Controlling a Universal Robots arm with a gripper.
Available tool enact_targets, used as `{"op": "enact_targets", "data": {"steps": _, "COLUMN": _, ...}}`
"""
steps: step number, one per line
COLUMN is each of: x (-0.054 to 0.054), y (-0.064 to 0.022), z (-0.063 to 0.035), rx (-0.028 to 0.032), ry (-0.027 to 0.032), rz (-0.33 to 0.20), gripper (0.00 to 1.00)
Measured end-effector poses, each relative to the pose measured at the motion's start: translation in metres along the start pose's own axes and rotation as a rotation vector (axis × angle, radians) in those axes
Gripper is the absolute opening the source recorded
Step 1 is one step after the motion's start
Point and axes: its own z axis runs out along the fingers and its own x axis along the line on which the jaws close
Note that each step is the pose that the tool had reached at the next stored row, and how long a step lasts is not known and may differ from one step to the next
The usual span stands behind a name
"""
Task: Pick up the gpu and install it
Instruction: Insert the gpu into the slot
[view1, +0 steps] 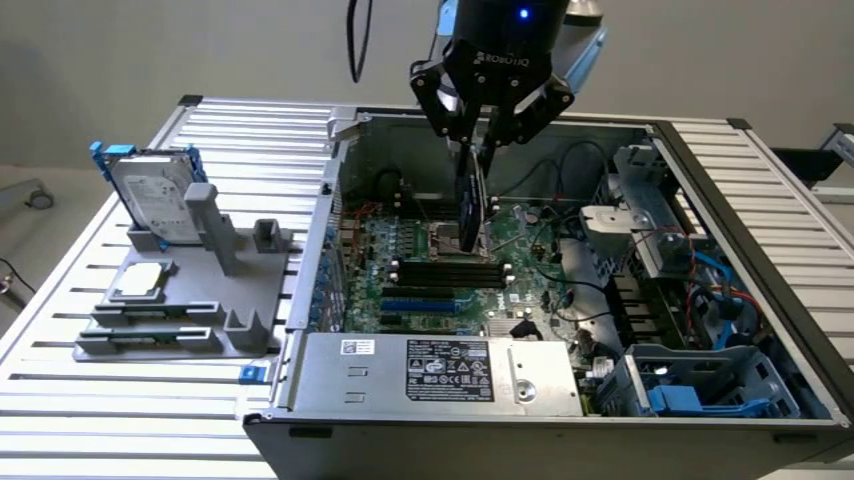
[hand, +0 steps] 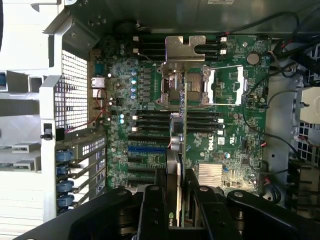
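Observation:
My gripper (view1: 482, 140) hangs over the open computer case (view1: 747, 210) and is shut on the gpu (view1: 469, 205). The card hangs edge-down from the fingers, its lower end well above the green motherboard (view1: 414, 255), near the processor socket. In the wrist view the gpu (hand: 178, 145) appears edge-on between the two black fingers (hand: 150, 210), green board on one side and black shroud on the other. Its silver end bracket (hand: 186, 50) points away from the camera. The motherboard (hand: 235, 145) lies below it, with a blue expansion slot (hand: 145, 149) off to one side of the card.
A silver hard drive in a blue frame (view1: 151, 195) stands on a grey fixture (view1: 174, 320) at the exterior view's left. The power supply (view1: 427, 372) fills the case's near end. Cables and drive cages (view1: 694, 300) crowd the case's side at the exterior view's right.

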Motion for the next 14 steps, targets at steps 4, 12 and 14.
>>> {"op": "enact_targets", "data": {"steps": 4, "x": 0.0, "y": 0.0, "z": 0.0009, "rx": 0.0003, "ry": -0.0007, "rz": -0.017, "gripper": 0.27}}
{"op": "enact_targets", "data": {"steps": 12, "x": -0.0001, "y": -0.0001, "z": 0.0044, "rx": 0.0102, "ry": 0.0014, "rz": -0.162, "gripper": 0.27}}
{"op": "enact_targets", "data": {"steps": 14, "x": -0.0002, "y": -0.0001, "z": 0.0053, "rx": 0.0126, "ry": 0.002, "rz": -0.198, "gripper": 0.27}}
